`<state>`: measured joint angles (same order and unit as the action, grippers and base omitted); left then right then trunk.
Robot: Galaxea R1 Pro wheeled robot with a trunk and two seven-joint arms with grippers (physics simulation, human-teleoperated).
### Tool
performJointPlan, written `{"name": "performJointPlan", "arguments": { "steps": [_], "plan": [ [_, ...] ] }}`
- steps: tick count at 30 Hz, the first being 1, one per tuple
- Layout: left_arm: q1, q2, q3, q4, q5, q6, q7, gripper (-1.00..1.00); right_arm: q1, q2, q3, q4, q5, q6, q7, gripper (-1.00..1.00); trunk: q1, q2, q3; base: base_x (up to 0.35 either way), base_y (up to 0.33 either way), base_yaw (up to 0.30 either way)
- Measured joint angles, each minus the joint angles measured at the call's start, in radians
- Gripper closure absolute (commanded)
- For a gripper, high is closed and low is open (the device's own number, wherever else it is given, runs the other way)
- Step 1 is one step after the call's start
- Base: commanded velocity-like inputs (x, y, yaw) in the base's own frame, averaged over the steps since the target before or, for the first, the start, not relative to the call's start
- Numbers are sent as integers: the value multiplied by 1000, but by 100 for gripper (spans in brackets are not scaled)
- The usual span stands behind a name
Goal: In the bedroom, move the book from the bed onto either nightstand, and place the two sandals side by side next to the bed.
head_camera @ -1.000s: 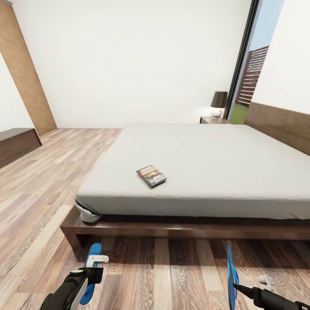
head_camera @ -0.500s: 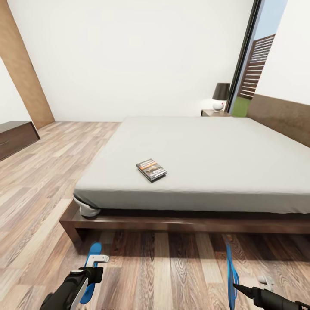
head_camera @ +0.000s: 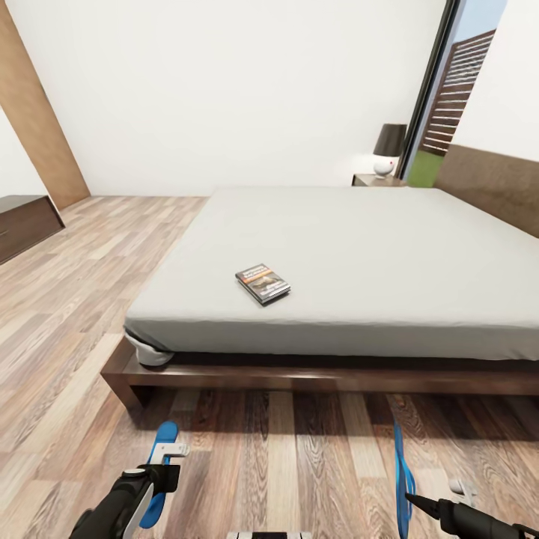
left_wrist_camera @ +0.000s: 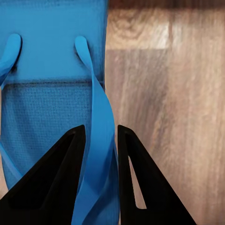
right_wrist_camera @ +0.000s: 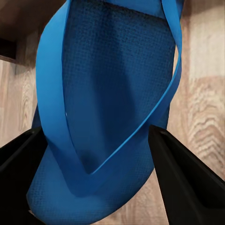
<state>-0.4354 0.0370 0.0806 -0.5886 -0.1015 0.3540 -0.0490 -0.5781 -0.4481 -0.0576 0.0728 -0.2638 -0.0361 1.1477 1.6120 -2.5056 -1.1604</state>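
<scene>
Holding left: left gripper (left_wrist_camera: 99, 176) clamped on a strap of the left sandal (head_camera: 159, 479), low over the floor (head_camera: 284, 464)
Holding right: right gripper (right_wrist_camera: 96, 176) straddles the right sandal (head_camera: 403, 479); grip unclear
Sandal axes: both point toward the bed (head_camera: 337, 247), well apart
Book: book (head_camera: 263, 283) near the mattress's front-left corner, nearer the left arm
Nightstand: nightstand (head_camera: 376, 180) past the bed's far edge

Home bedroom. Large low bed (head_camera: 359, 262), dark wood frame, grey mattress, fills centre to 3 o'clock. Nightstand (head_camera: 376, 180) with dark-shaded lamp (head_camera: 389, 148) at 1 o'clock beside tall dark-framed window (head_camera: 442, 97). Wood-plank floor (head_camera: 90, 269), white walls, low dark cabinet (head_camera: 26, 224) at 9 o'clock.
</scene>
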Motion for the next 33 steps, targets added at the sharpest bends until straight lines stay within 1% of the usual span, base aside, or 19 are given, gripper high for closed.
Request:
{"name": "performJointPlan", "arguments": {
  "steps": [33],
  "plan": [
    [0,-1,0,0,0,0,0,100,0,0,0,0,0,0,-1,100,15,-8,-128,0,0,0]
  ]
}}
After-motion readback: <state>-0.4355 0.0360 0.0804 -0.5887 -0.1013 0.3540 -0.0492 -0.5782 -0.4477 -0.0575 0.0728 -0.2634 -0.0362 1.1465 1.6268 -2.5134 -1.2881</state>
